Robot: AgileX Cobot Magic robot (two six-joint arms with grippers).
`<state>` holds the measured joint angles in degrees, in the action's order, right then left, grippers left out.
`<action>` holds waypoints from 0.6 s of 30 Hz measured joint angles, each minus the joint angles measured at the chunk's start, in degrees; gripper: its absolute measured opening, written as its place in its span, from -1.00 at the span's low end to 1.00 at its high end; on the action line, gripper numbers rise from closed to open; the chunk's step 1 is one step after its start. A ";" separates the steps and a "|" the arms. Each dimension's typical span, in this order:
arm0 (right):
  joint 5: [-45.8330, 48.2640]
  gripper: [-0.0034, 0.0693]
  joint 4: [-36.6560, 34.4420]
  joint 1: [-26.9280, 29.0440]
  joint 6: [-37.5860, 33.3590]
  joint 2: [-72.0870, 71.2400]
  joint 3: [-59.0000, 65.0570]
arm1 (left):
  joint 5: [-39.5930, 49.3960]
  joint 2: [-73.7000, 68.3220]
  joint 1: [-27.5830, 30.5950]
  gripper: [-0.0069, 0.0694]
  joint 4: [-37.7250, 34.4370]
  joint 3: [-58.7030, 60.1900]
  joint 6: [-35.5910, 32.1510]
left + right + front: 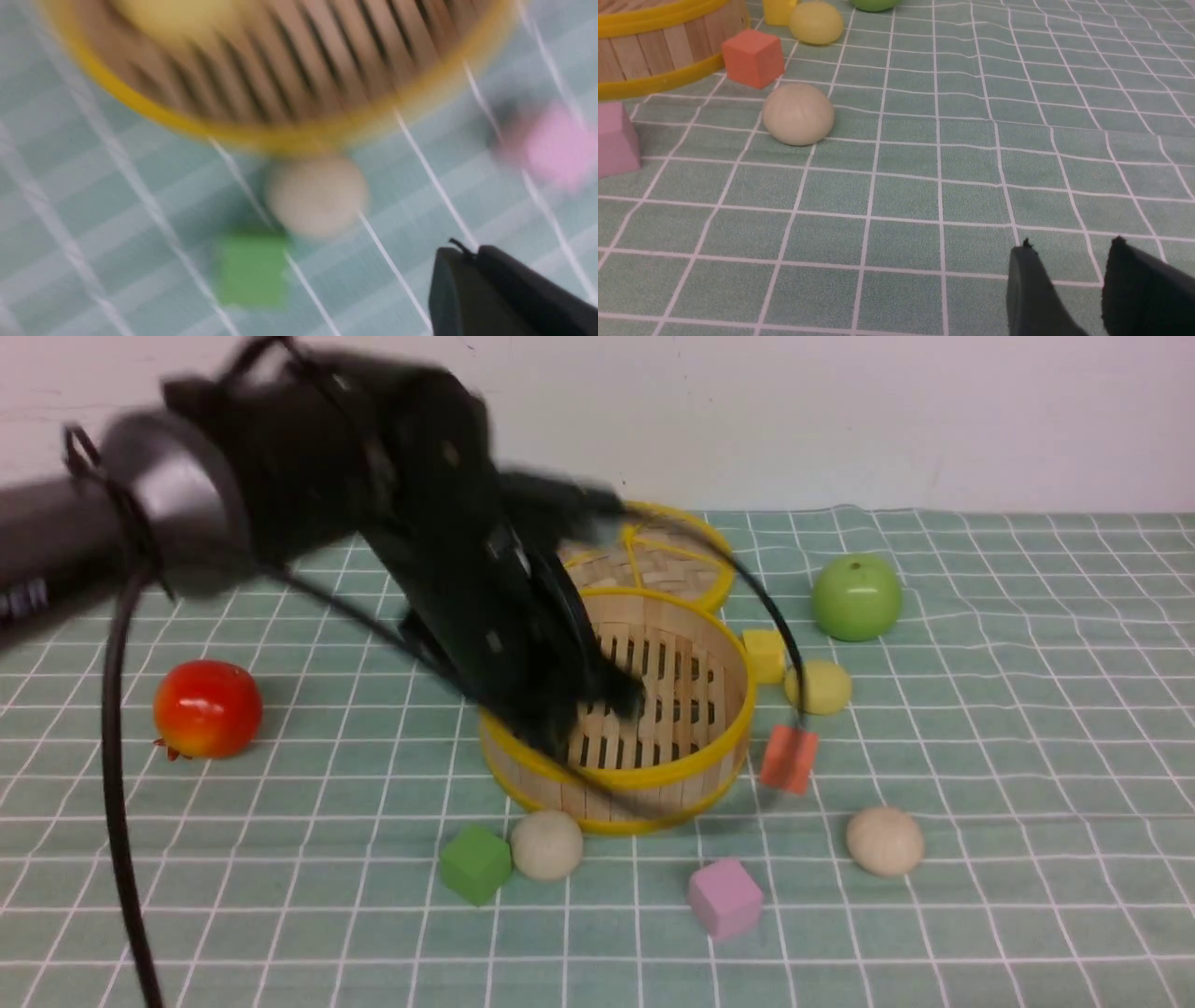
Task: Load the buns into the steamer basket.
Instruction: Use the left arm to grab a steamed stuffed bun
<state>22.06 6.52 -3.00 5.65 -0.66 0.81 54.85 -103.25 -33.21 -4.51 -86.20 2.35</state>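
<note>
A pale green tablecloth with a white grid of lines (1027, 709) spreads beneath the left gripper (607, 695) and out to every side of it, slightly wrinkled over to its right. Beyond the gripper, at the cloth's far edge, rises a plain off-white wall (840, 411), softly and evenly lit.

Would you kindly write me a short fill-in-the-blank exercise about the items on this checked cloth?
1. The cube beside the off-white bun directly in front of the steamer basket is ___.
2. The woven lid lies ___ the basket in the front view.
3. The green apple stands to the basket's ___, by the robot's own sides.
4. The right gripper has its jaws ___, holding nothing.
Missing words: green; behind; right; open.
</note>
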 joint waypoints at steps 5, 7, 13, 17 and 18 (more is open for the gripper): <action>0.00 -0.25 0.00 0.00 0.00 0.00 0.00 | -2.40 -1.70 -0.76 -0.81 0.77 3.86 2.32; 0.00 -0.25 0.00 0.00 0.00 0.00 0.00 | -5.54 -2.90 -0.70 -0.70 1.94 3.98 2.70; 0.00 -0.25 0.00 0.00 0.00 0.00 0.00 | -10.04 -3.57 -0.70 -0.35 6.81 3.98 3.79; 0.00 -0.25 0.00 0.00 0.00 0.00 0.00 | -9.87 -4.78 -0.70 -0.17 7.50 3.98 4.70; 0.00 -0.25 0.00 0.00 0.00 0.00 0.00 | -9.89 -4.86 -0.70 -0.17 7.50 3.98 4.70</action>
<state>22.06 6.52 -3.00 5.65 -0.66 0.81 44.96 -108.11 -33.91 2.98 -82.22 7.05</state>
